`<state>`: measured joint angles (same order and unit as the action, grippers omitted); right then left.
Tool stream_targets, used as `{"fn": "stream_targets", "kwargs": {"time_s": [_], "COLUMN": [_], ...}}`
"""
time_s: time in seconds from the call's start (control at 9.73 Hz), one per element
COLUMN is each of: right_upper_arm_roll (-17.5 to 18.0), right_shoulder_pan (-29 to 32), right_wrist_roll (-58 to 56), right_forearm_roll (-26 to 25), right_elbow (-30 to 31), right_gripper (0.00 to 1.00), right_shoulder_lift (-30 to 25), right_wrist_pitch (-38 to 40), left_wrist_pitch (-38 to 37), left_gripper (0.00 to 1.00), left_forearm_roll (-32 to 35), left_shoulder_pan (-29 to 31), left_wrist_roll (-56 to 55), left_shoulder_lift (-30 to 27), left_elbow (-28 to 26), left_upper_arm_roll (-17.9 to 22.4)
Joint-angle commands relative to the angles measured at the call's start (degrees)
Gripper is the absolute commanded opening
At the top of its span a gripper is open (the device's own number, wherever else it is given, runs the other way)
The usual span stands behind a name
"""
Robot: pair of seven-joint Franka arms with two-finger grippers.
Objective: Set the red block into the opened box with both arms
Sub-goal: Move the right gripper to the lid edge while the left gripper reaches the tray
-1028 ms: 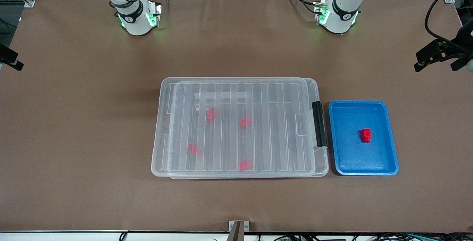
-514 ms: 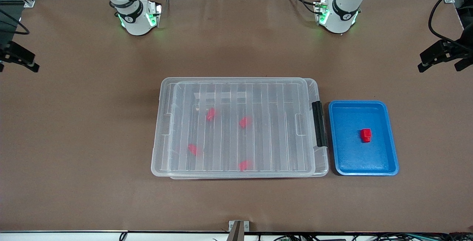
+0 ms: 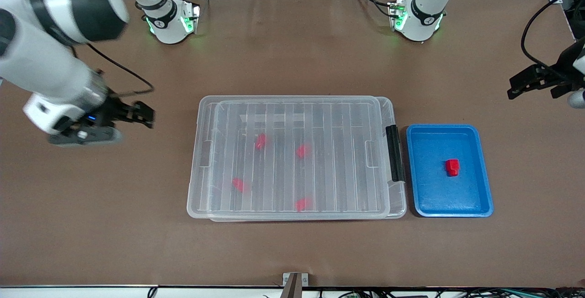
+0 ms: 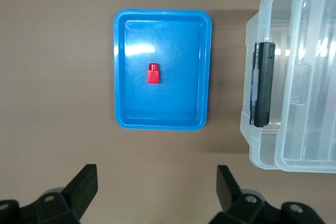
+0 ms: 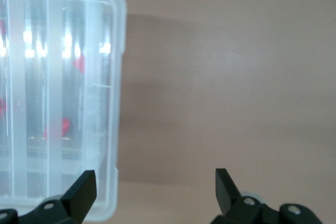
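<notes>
On the brown table (image 3: 292, 252) sit one clear box (image 3: 292, 157) and, just beside its black-handled end toward the left arm's end of the table, one blue tray (image 3: 484, 197). Five red blocks show in all: four blurred ones (image 3: 260, 141) lie under the box's ribbed clear lid (image 3: 338, 119), which sits on the box, and one red block (image 3: 452, 167) lies alone near the middle of the tray. This red block is small, bright and squarish, with a narrower stub at one end. Two white arms reach out from green-lit bases. The right gripper (image 3: 145, 115) hangs with its fingers spread wide and holding nothing, over bare table just off the box's end toward the right arm's end. The left gripper (image 3: 525, 81) also stands wide apart and unloaded, over bare table past the tray.
</notes>
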<state>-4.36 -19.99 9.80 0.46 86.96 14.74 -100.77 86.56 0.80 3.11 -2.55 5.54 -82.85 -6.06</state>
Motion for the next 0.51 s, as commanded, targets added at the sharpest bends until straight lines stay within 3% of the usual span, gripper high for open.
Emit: {"fn": "stream_targets", "kwargs": {"time_s": [0.0, 0.41], "right_upper_arm_roll": [-0.6, -0.7], "right_shoulder_pan": [-2.0, -4.0], "right_wrist_roll": [0.9, 0.3], "right_forearm_roll": [0.6, -0.3], "right_elbow": [-0.1, 8.7], "right_gripper": [1.0, 1.0], "right_shoulder_lift": [6.9, 8.5], "right_wrist_pitch": [-6.2, -15.8], "left_wrist_pitch": [2.7, 14.8], "left_gripper": [1.0, 1.0], "left_forearm_roll": [0.6, 0.6], "left_shoulder_pan": [0.1, 0.1], "left_wrist_roll": [0.3, 0.3], "left_shoulder_lift": [5.0, 16.0], "left_elbow": [-0.9, -4.3], "left_upper_arm_roll": [-0.4, -0.4]}}
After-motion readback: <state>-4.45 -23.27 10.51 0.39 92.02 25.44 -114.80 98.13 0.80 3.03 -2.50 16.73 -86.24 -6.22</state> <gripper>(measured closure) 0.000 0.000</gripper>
